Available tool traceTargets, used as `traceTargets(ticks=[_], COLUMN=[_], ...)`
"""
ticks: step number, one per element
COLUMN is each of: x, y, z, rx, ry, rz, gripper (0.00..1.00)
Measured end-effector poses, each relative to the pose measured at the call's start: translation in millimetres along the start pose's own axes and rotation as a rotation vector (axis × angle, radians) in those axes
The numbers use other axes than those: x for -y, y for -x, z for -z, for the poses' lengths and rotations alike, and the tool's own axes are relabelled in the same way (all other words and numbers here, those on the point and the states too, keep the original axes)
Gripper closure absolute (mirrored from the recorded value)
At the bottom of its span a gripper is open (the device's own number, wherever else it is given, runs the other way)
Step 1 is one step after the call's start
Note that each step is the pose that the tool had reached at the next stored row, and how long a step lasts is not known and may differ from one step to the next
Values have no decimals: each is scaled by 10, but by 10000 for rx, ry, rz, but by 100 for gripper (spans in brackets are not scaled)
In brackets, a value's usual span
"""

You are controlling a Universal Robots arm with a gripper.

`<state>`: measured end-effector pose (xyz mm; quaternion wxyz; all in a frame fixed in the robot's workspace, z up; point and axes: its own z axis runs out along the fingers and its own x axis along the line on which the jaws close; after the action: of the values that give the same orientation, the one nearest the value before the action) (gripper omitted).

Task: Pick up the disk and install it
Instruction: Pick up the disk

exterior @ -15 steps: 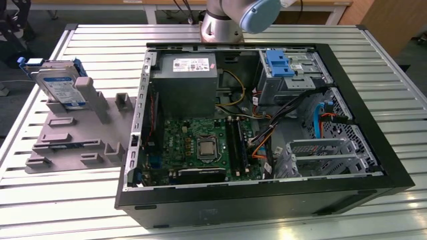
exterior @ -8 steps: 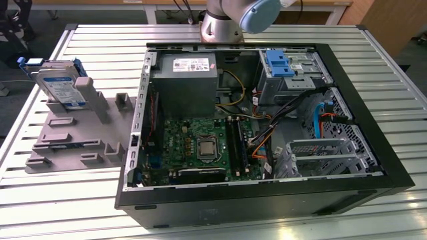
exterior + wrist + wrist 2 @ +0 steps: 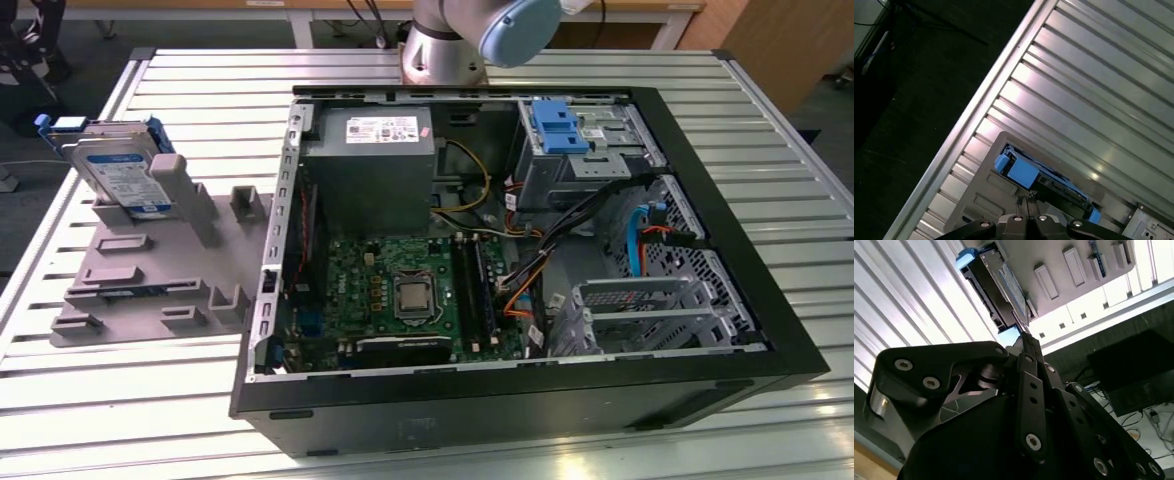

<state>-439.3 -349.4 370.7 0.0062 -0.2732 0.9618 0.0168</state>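
So, in the exterior view the disk [image 3: 118,170] is standing on edge and leaning back a bit in a slot at the far end of the grey fixture block [image 3: 147,270]. The block sits on the slatted metal table [image 3: 120,400], over on the exterior view's left. The open PC case [image 3: 521,400] lies just beside the block on the exterior view's right, with the motherboard [image 3: 394,290] and power supply [image 3: 367,160] on show. The arm's base [image 3: 461,40] is at the far edge of the table, behind the case.

In the second wrist view the gripper [image 3: 1021,335] has its fingertips pinched together with nothing between them. It points toward the blue bracket end of the disk [image 3: 996,287], which is seated in the fixture block [image 3: 1069,270].

In the first wrist view the gripper [image 3: 1026,202] is again closed and empty, aimed at the disk [image 3: 1039,177] in the block [image 3: 979,200].
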Motion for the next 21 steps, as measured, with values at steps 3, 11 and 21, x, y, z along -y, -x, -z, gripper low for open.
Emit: traceTargets(ticks=[3,11,21], x=[0,1,1], y=[0,-1,-1], z=[-6,-21,-39], rx=[-16,-60,-104], ry=[11,35,66], rz=[544,1927,3420], gripper=[89,89,89])
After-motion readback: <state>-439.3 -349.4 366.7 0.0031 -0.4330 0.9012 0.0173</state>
